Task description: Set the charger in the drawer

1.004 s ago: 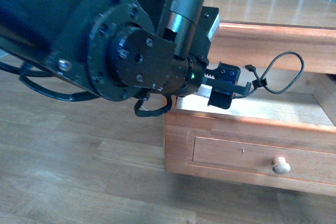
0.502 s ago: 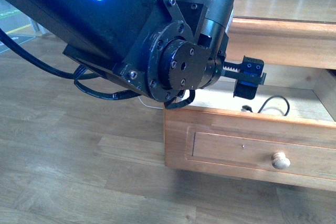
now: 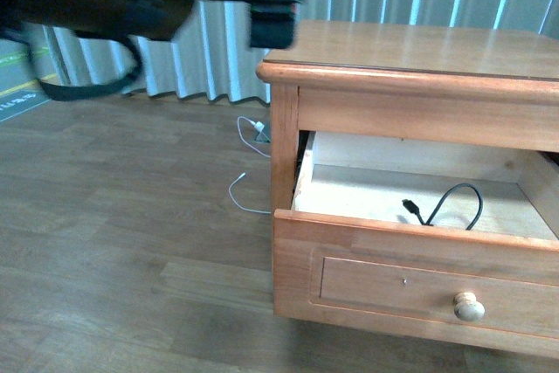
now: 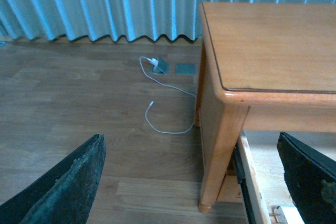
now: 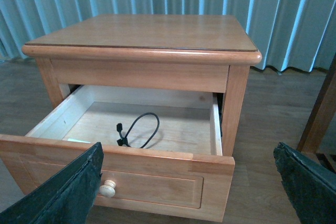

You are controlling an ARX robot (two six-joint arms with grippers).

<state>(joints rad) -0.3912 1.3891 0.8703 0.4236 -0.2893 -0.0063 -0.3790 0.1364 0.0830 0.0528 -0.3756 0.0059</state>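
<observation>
Charger [image 5: 121, 128] lies in the drawer [image 5: 157, 182], only its looped black cable [image 3: 409, 207] showing; left fingers [image 4: 73, 182] and right fingers [image 5: 68, 187] spread wide.

A home room: wooden nightstand [image 5: 142, 32], plank floor [image 3: 131, 216], pleated curtains [image 4: 105, 3].

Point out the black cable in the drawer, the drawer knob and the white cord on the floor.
black cable [image 3: 409, 207]: front view, on its dark connector end.
drawer knob [image 3: 469, 307]: front view, on its round face.
white cord [image 4: 151, 62]: left wrist view, on its white plug.
</observation>
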